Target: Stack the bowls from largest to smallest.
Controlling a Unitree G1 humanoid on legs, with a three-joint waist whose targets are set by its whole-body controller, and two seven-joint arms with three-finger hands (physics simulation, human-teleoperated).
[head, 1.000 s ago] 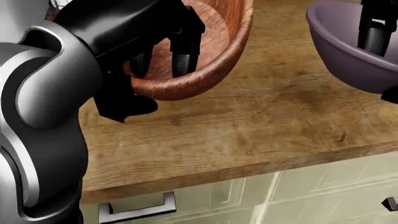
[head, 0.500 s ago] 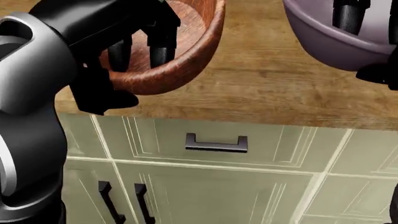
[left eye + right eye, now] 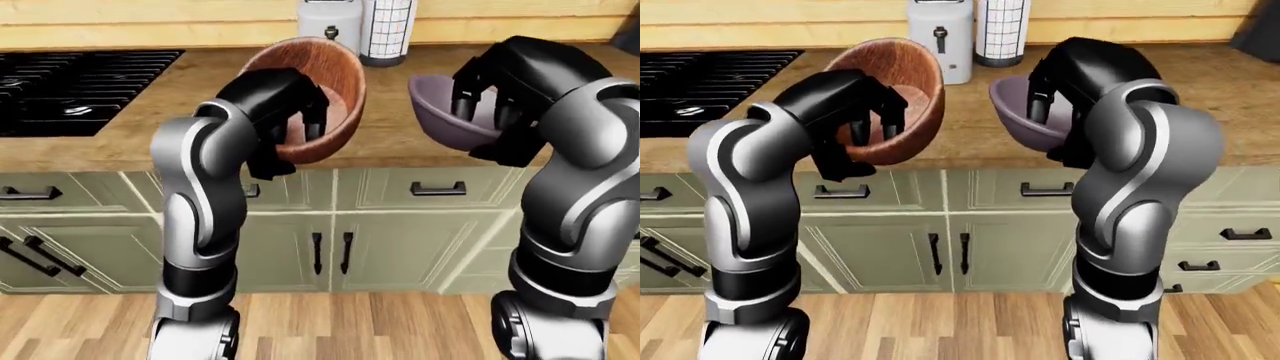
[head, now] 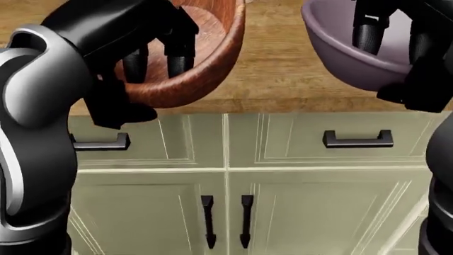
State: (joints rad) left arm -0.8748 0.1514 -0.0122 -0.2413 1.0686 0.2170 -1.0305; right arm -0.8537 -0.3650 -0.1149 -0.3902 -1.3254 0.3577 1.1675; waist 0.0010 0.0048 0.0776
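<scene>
Left-eye view: we hold wooden bowl [image 3: 318,94] tilted in left hand [image 3: 290,120], fingers hooked over rim; right hand [image 3: 490,105] pinches purple bowl [image 3: 445,112] likewise. Both lifted clear of counter [image 3: 120,120], apart, likely for nesting smaller inside.

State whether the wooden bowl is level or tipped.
Tipped: the wooden bowl hangs in the left hand, its opening facing sideways.

A brown wooden bowl [image 3: 902,97] is held tilted in the left hand [image 3: 862,112], and a purple bowl [image 3: 1025,112] is gripped at its rim by the right hand [image 3: 1065,97], both raised above the wooden counter [image 3: 1230,97]. A black stove [image 3: 700,79] is seen at the left, a white canister [image 3: 940,45] and a grid-patterned container [image 3: 1002,30] at the top, green cabinets [image 3: 950,240] below.
</scene>
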